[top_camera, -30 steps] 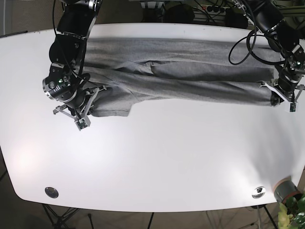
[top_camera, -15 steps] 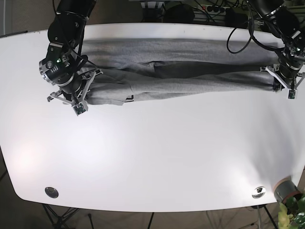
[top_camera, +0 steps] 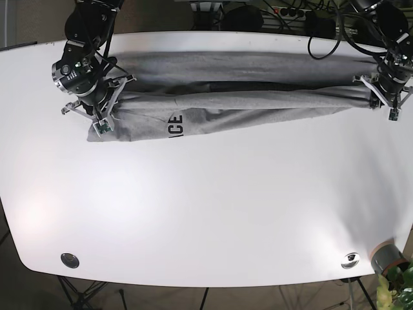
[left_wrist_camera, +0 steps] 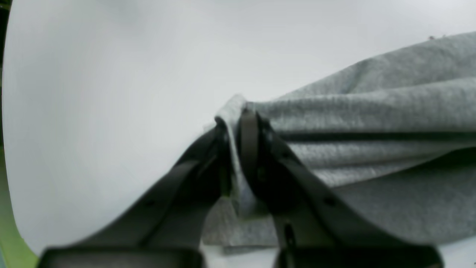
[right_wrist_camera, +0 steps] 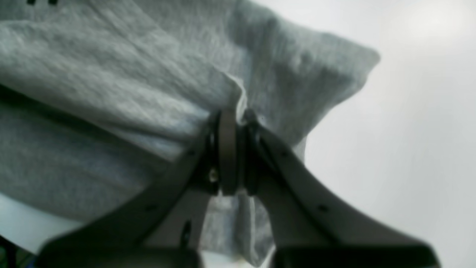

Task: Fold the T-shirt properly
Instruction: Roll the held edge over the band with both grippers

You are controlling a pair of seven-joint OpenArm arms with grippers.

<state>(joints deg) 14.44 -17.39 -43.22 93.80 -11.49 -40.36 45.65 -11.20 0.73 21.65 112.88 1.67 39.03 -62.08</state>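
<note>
A grey T-shirt (top_camera: 245, 90) lies stretched in a long band across the far part of the white table (top_camera: 213, 206), with black letters (top_camera: 175, 126) showing near its left end. My right gripper (top_camera: 102, 121), on the left of the base view, is shut on a fold of the shirt (right_wrist_camera: 122, 89) at its left end. My left gripper (top_camera: 382, 100), on the right of the base view, is shut on the shirt's right edge (left_wrist_camera: 353, 108). In both wrist views the black fingers (left_wrist_camera: 247, 149) (right_wrist_camera: 228, 149) pinch grey cloth between them.
A grey cylinder (top_camera: 385, 256) and a green plant (top_camera: 400, 284) stand at the near right corner. Two round metal fittings (top_camera: 70, 260) (top_camera: 350, 259) sit near the table's front edge. Cables and dark gear (top_camera: 284, 13) lie behind the far edge.
Both grippers have moved toward the far edge, carrying the shirt's lifted edge over the rest. The shirt has folded into a narrower band, and the black letters now show.
</note>
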